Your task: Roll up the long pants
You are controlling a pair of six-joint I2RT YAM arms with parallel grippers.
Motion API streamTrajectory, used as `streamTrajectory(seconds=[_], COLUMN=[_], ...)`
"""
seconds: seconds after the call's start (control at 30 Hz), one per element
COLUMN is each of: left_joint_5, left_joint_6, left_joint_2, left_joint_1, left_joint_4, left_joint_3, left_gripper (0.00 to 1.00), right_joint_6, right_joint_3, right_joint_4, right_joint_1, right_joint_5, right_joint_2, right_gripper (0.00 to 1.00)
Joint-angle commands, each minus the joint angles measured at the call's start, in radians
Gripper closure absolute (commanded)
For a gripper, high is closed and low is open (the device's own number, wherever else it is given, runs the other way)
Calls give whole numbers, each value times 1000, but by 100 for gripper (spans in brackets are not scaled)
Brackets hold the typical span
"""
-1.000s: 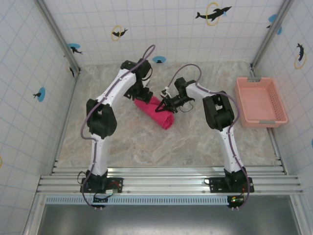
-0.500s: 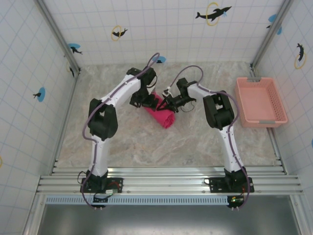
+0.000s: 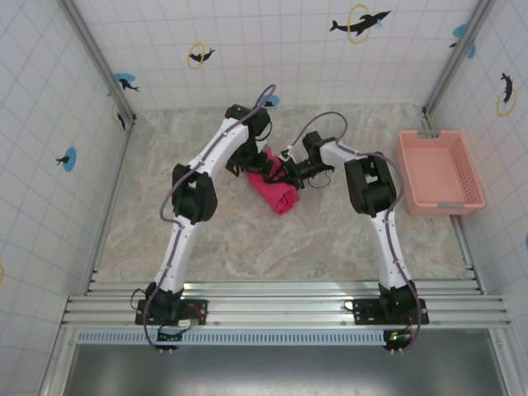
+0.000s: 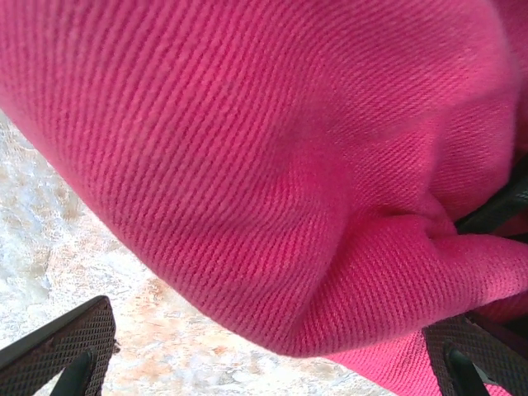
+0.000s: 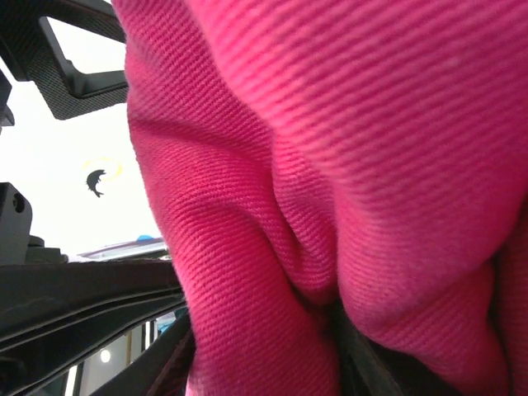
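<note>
The long pants [image 3: 279,194] lie as a bright magenta roll on the marble table, near its middle and towards the back. My left gripper [image 3: 254,167] sits at the roll's far left end. In the left wrist view the left gripper [image 4: 268,351] is open, its fingers [image 4: 58,351] spread wide, and the pants [image 4: 272,148] bulge just above them. My right gripper [image 3: 280,176] is at the roll's far right side. Close up, the right gripper [image 5: 264,355] is partly open around a fold of the pants [image 5: 330,148], whose cloth hides most of both fingers.
A pale pink plastic basket [image 3: 437,136] stands at the right edge of the table. Tiled walls with dolphin stickers close in the back and both sides. The arm bases sit on a metal rail [image 3: 280,301] at the near edge.
My left arm has moved its gripper slightly right and down, keeping it at the roll's far end. The right gripper has barely moved, and the roll has shifted slightly.
</note>
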Motion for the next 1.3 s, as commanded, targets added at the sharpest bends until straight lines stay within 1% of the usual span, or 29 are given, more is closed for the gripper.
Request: streamTrajectory(seconds=[0.0,0.03,0.1,0.17,0.27,0.37,0.43,0.47,0.53,0.7,0.77,0.87,0.97,1.03,1.27], left_joint_5=[-62,-64,-75,-85,-102,-109,-110,-111,-113,-114,-118,-118,-121,-121,-102], left_joint_6=[-47,-49,-57,-60,-59,-58,-56,-56,-55,-52,-51,-46,-41,-38,-38], left_joint_2=[134,150,186,215,226,226,227,228,226,221,217,214,213,210,204], left_joint_1=[-6,-8,-8,-10,-11,-11,-11,-12,-12,-12,-11,-11,-11,-11,-11], left_joint_4=[64,64,47,33,28,33,31,31,33,29,28,25,20,21,26], left_joint_3=[-4,5,33,51,41,29,25,22,15,13,14,11,10,4,-7], left_gripper=[3,3,2,3,3,3,3,2,2,3,3,2,2,2,3], right_joint_6=[11,13,18,25,22,-41,-52,-48,-52,-69,-70,-74,-89,-89,-80], right_joint_3=[-45,-52,-62,-67,-54,-3,2,-10,-30,-117,-137,-160,-174,-181,-110], right_joint_4=[-17,-16,-17,-21,-48,-146,-174,-174,-182,-165,-158,-157,-152,-120,-108], right_joint_1=[16,17,22,22,5,-8,-19,-27,-44,-103,-130,-159,-165,-161,-104], right_joint_5=[109,110,134,185,281,425,506,525,566,593,579,583,567,523,426], right_joint_2=[66,63,50,20,-51,-133,-182,-201,-246,-308,-330,-337,-292,-251,-114], right_gripper=[49,47,38,26,16,10,9,7,6,5,5,2,1,1,1])
